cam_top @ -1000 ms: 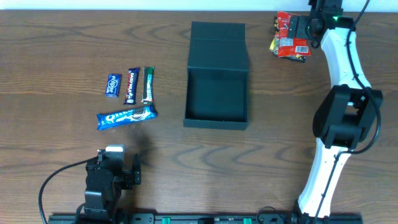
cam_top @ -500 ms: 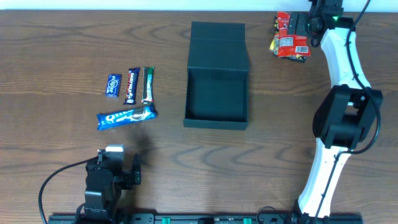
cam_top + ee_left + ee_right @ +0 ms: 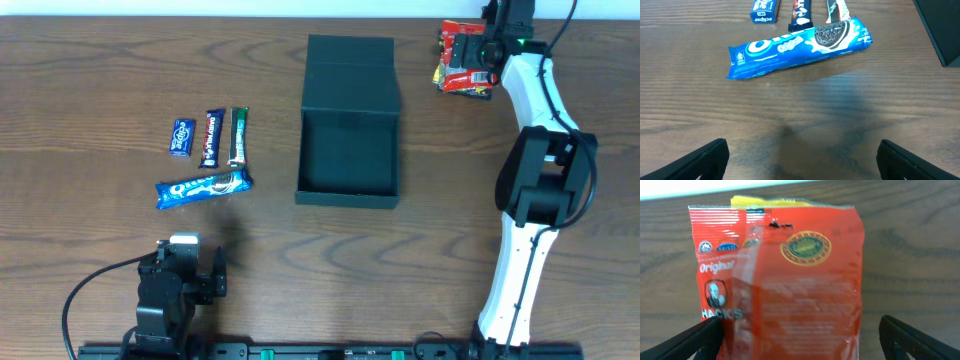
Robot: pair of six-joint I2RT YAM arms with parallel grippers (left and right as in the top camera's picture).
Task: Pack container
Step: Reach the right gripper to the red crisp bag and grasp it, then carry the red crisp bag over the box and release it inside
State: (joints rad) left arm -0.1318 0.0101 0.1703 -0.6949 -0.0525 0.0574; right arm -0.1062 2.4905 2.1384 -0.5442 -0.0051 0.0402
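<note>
Our bench (image 3: 100, 80) is brown wood. The dark container (image 3: 347, 199) sits open in the middle, with nothing inside. The red Hacks bag (image 3: 790, 280) lies at the far right, near the box. Our right pincer (image 3: 807, 337) hangs over it, spread wide. We think we should go straight down and pinch the bag's middle gently. Our left pincer (image 3: 805, 160) is wide too, holding nothing, near the blue Oreo pack (image 3: 800, 47).

Even bright light, soft shadows, sharp focus.
</note>
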